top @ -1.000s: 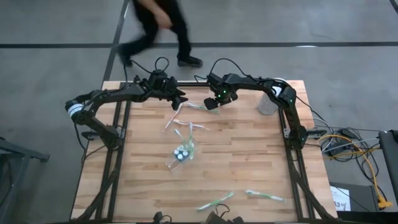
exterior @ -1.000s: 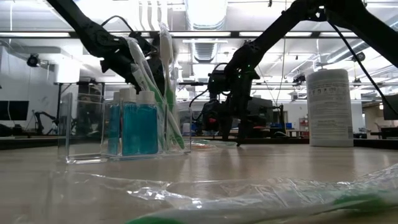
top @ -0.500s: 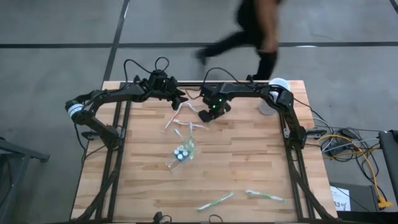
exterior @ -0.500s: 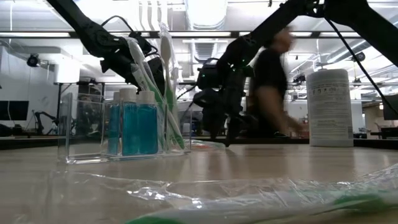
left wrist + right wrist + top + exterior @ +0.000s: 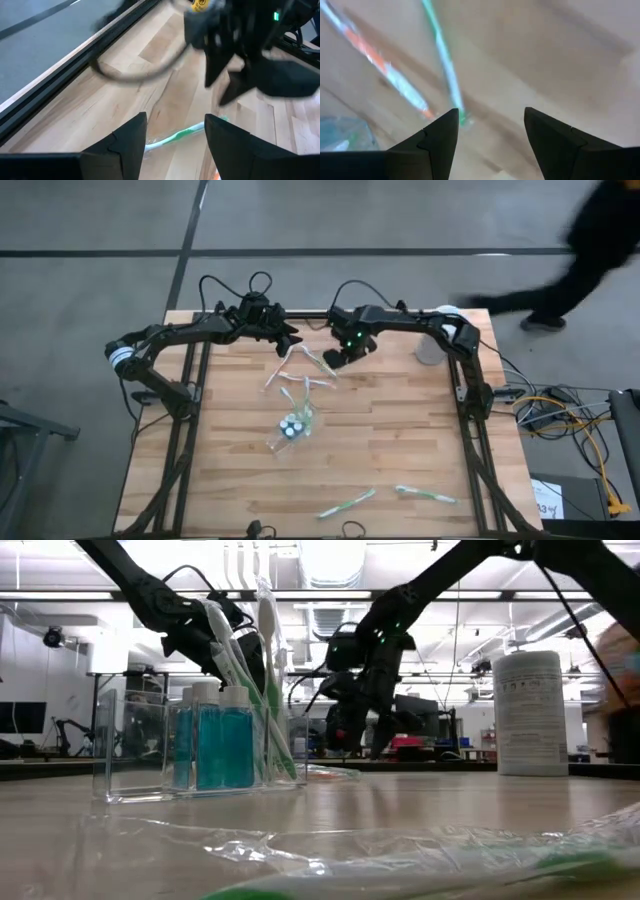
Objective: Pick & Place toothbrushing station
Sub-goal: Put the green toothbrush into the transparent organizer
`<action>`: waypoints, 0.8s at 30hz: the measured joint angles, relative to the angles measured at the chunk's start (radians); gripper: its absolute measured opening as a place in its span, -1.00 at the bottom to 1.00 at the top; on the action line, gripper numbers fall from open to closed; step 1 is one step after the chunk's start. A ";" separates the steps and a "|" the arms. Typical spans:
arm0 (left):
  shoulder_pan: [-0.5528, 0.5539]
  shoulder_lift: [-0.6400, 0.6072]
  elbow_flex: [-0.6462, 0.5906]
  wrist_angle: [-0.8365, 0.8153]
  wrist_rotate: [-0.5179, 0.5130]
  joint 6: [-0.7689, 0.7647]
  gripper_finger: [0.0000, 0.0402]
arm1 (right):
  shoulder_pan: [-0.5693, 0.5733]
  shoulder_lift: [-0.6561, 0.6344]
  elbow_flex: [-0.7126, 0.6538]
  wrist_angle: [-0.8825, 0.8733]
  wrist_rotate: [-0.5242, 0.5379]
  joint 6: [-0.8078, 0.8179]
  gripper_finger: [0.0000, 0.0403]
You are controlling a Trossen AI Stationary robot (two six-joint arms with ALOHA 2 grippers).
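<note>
**benchrat:** While both arms hang over the far edge of the desk [image 5: 400,440], the right end effector [image 5: 334,360] sits low with its fingers [image 5: 437,145] spread apart and nothing between them. Its wrist view looks down on a green toothbrush [image 5: 442,60] and an orange-tipped one [image 5: 380,65] lying on the wood, just ahead of the tips.

**servo_sam:** And the left one?

**benchrat:** Left end effector [image 5: 292,337] is near it, also parted and empty, with a green toothbrush [image 5: 175,137] lying on the desk in the gap ahead of its fingers [image 5: 127,145].

**servo_sam:** Where's the holder?

**benchrat:** Clear organizer [image 5: 195,745] stands mid-desk, holding blue bottles [image 5: 225,745] and a few upright toothbrushes [image 5: 268,670]. Two more wrapped brushes [image 5: 390,497] lie near the front edge, well apart from the arms. White wipes tub [image 5: 531,712] stands at the far right corner.
</note>
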 joint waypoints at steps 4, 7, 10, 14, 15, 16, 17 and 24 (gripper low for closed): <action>0.000 0.000 0.000 0.000 0.000 0.000 0.02 | -0.026 -0.078 0.000 0.000 0.089 -0.007 0.10; 0.000 0.000 0.000 0.000 0.000 0.000 0.02 | -0.035 -0.155 -0.002 0.015 0.172 -0.039 0.10; 0.000 0.000 0.000 0.000 0.000 0.000 0.02 | -0.035 -0.239 -0.008 0.045 0.249 -0.089 0.10; 0.000 0.000 0.000 0.000 0.000 0.000 0.02 | -0.035 -0.363 -0.035 0.103 0.293 -0.135 0.10; 0.000 0.000 0.000 0.000 0.000 0.000 0.02 | -0.034 -0.394 -0.048 0.120 0.306 -0.137 0.10; 0.000 0.000 0.000 0.000 0.000 0.000 0.02 | -0.030 -0.423 -0.063 0.142 0.321 -0.138 0.10; 0.000 0.000 0.000 0.000 0.000 0.000 0.02 | -0.030 -0.451 -0.081 0.169 0.337 -0.138 0.10; 0.000 0.000 0.000 0.000 0.000 0.000 0.02 | -0.014 -0.648 -0.316 0.445 0.368 -0.194 0.10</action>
